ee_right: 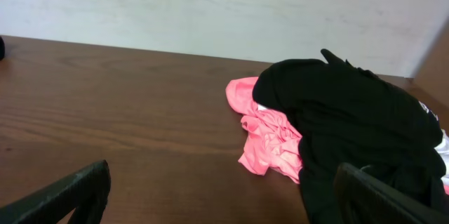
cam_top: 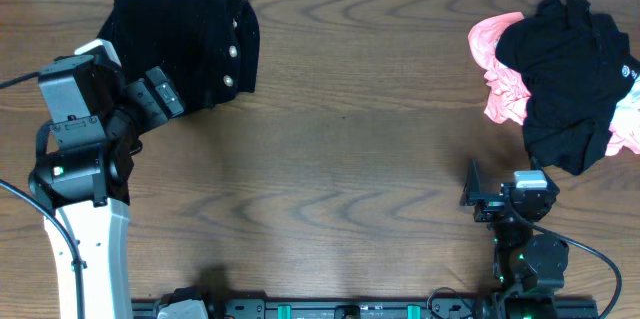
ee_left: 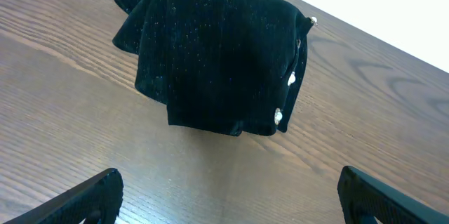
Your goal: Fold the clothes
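Garment of black buttoned knit (ee_left: 217, 55), folded, is seen just ahead of the wide-parted jaws of the left gripper (ee_left: 231, 206), and a crumpled pink-and-black pile (ee_right: 337, 126) ahead of the right gripper (ee_right: 224, 199), jaws likewise wide; the fold could be dragged open by a snagging finger.

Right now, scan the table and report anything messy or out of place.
At the far right, a black garment lies crumpled over a pink garment in an unfolded heap, which looks messy. The black buttoned knit at the far left lies in a compact fold, and nothing looks odd there.
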{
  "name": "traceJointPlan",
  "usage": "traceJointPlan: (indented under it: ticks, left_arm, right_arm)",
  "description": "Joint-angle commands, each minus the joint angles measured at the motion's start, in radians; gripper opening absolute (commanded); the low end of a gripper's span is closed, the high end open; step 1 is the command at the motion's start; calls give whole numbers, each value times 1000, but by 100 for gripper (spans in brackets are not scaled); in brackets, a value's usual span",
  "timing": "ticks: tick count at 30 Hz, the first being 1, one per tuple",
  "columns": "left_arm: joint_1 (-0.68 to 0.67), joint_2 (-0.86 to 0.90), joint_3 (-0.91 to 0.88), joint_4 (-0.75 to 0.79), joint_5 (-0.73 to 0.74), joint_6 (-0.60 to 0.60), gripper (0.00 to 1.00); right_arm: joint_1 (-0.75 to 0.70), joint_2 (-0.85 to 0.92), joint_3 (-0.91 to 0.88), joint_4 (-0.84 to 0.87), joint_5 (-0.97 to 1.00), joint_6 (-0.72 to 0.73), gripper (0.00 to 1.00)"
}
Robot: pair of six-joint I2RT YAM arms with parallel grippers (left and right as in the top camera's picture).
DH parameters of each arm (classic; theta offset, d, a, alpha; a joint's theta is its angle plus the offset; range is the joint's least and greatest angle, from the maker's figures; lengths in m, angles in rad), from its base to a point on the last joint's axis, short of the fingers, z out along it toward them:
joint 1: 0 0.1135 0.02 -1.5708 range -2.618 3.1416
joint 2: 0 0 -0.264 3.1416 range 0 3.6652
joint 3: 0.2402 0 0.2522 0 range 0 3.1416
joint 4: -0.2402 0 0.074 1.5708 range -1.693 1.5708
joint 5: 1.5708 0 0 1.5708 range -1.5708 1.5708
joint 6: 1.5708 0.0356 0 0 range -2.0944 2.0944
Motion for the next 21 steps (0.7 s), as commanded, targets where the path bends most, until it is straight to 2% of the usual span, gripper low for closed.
traceJointPlan:
  ticks: [1,13,18,21]
  left_arm:
    - [1,2,3,0,6,12,98]
    - [3,-55,-72,-10,6,12,98]
    - [2,-225,-285,65,-15,11,98]
    - [2,-364,-444,199,15,4,98]
  right_arm:
    - [-10,-7,-3,-4,-8,13,99]
    - [-10,-7,-3,-4,-7,13,99]
    - [-10,-7,-3,-4,-8,13,99]
    - [-10,-7,-3,-4,-8,13,99]
